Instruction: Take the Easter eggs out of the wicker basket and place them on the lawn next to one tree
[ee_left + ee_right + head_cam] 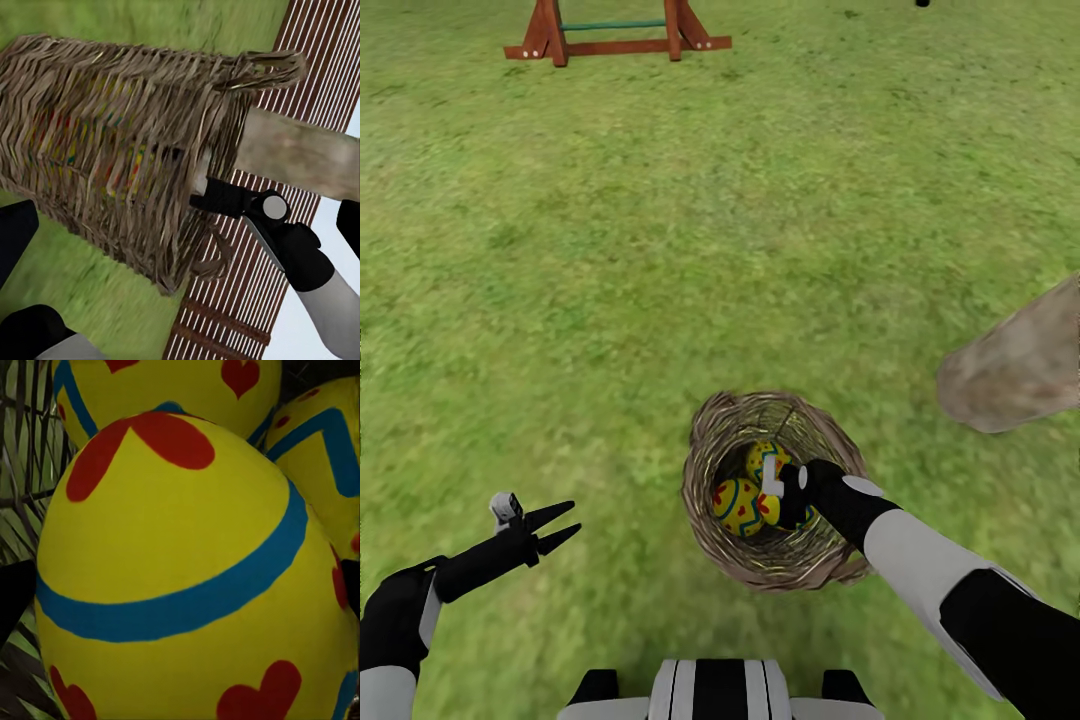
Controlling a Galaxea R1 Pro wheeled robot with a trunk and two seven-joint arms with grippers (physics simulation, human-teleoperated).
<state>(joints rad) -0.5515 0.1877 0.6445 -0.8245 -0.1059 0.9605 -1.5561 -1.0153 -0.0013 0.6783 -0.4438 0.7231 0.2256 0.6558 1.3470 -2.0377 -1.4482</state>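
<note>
Nothing moved yet — three yellow eggs with blue bands and red hearts (745,500) sit in the brown open-weave wicker basket (710,440). Right pincer (772,497) is down inside, an egg between its fingers; grasp — cannot tell. Left pincer (560,524) spread, empty, beside basket. Pale trunk (1020,365) nearby.

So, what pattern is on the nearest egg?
Yellow egg with blue bands and red hearts; right wrist view.

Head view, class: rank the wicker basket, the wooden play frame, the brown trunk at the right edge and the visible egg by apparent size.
1. wicker basket
2. wooden play frame, cropped and far off, so likely truly larger
3. trunk, cut by the edge; close to the frame, order unsure
4. egg
</note>
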